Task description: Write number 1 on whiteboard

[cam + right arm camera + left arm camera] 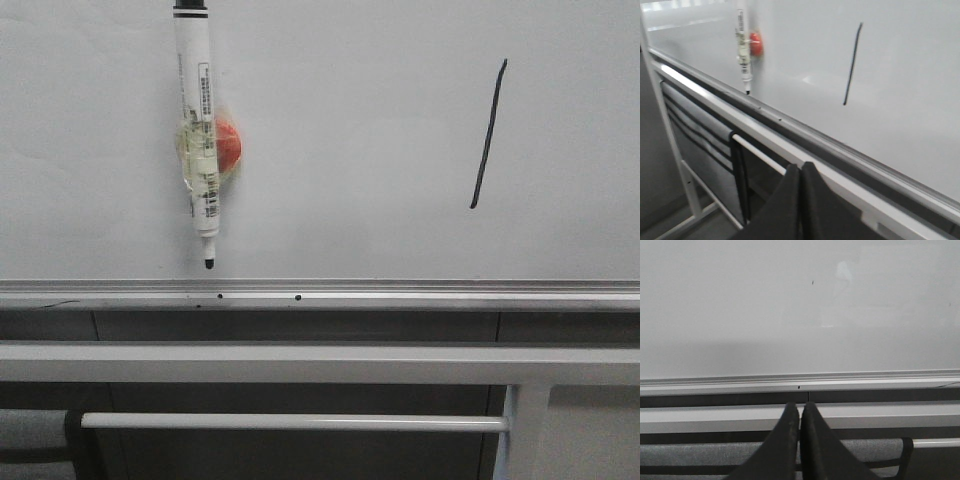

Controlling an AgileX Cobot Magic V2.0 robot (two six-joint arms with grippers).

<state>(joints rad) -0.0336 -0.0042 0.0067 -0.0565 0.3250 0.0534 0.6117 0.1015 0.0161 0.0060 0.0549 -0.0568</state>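
Marker pen (198, 140) hangs on the whiteboard (350, 120), left of the stroke. Long axis near vertical, tip down, stopping just above the silver rail (400, 292). Cap end runs out of the front view at the top. A red round holder (226, 146) sits behind the pen's middle, touching it; clear wrap around both.

Number 1 (488, 134) is right of the pen, well apart from it. Thin black stroke, near vertical, top leaning slightly right, bottom end well above the rail. Right wrist view shows the same stroke (852, 64), pen (742, 47) and holder (756, 44).

Board is pale grey-white, glossy, otherwise blank apart from a few tiny specks. Rail runs along its lower edge with two small dark dots left of centre. Below the rail: a dark gap, a pale grey bar (300, 363), then a thin white rod (290, 422). Stand frame leg (670, 130) visible in the right wrist view.

Left gripper (800, 412): fingers pressed together, holding nothing, below the rail, off the board. Right gripper (800, 172): same, fingers together, empty, clear of the board.
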